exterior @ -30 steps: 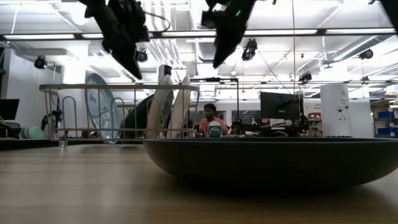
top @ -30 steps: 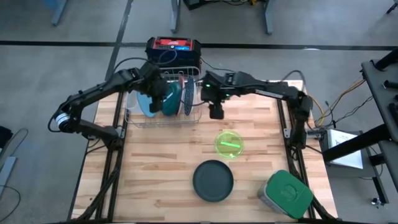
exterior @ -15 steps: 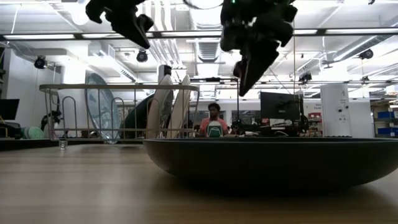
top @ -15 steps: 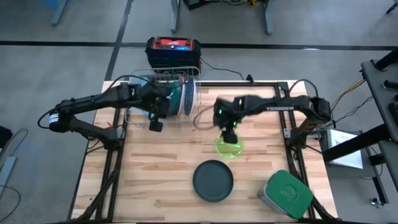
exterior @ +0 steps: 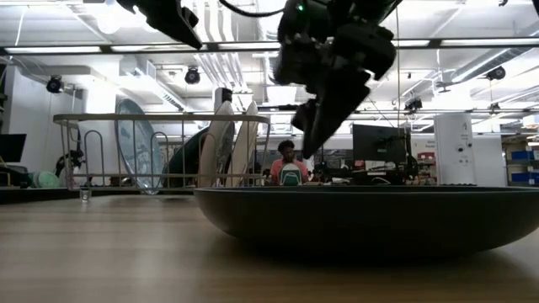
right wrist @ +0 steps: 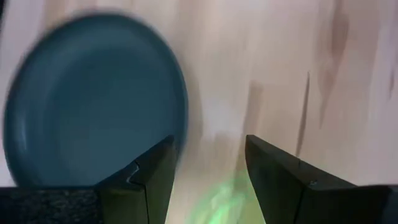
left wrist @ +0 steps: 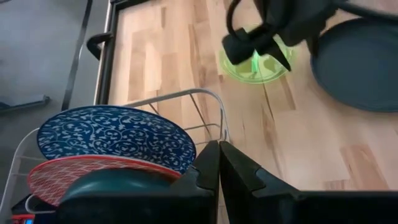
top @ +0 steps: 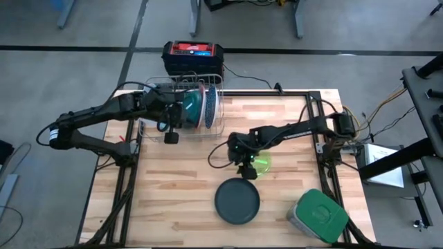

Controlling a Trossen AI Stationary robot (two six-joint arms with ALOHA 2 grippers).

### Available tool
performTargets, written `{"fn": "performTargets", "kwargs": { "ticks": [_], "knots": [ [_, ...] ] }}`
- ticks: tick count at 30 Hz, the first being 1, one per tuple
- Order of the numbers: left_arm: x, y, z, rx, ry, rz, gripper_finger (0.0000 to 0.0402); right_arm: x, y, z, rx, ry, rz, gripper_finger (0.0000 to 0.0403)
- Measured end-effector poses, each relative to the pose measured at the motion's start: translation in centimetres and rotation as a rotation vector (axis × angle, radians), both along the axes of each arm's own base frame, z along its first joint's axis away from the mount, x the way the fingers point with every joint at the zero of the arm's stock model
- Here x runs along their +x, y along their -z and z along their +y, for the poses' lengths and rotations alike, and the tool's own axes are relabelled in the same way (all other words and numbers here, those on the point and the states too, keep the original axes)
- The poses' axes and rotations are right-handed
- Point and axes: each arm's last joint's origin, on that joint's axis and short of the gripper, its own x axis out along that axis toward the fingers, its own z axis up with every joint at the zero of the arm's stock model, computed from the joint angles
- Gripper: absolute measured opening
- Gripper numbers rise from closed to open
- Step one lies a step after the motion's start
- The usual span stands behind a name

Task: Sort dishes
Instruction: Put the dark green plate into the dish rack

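Two dark arms reach over your pale wood-plank desk [top: 173, 187]. Your left gripper [top: 170, 137] hangs by the wire rack [top: 214, 130], fingers [left wrist: 208, 171] clenched on nothing. Inside the rack, round plates stand on edge: a blue patterned plate [left wrist: 118, 134], a reddish plate [left wrist: 93, 171], a teal one. Your right gripper [top: 247, 171] sits over the translucent lime green bowl [top: 261, 163], fingers [right wrist: 155, 171] apart, released. A smooth, round dark grey-teal plate [top: 237, 201] lies flat nearby.
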Motion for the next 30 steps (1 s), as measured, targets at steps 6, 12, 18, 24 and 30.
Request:
{"fn": "performTargets", "kwargs": {
  "ticks": [6,12,18,24,30],
  "knots": [
    [0.0,0.1,0.0,-0.004,0.000,0.009,0.0000,1.1,1.6,0.8,0.010,-0.007,0.036,0.0183],
    [0.0,0.2,0.0,-0.007,0.001,0.020,0.0000,1.9,3.5,1.3,0.039,-0.022,0.079,0.0183],
    [0.0,0.2,0.0,0.001,0.007,0.016,0.0000,2.8,5.5,1.6,0.056,-0.045,0.114,0.0183],
    [-0.2,0.0,-0.1,0.026,0.028,0.012,0.0000,3.1,6.0,1.6,0.042,-0.075,0.102,0.0155],
    [-0.7,-0.4,-0.2,0.035,0.030,-0.007,0.0000,3.1,5.7,1.4,-0.029,-0.092,0.072,0.0034]
  ]
}}
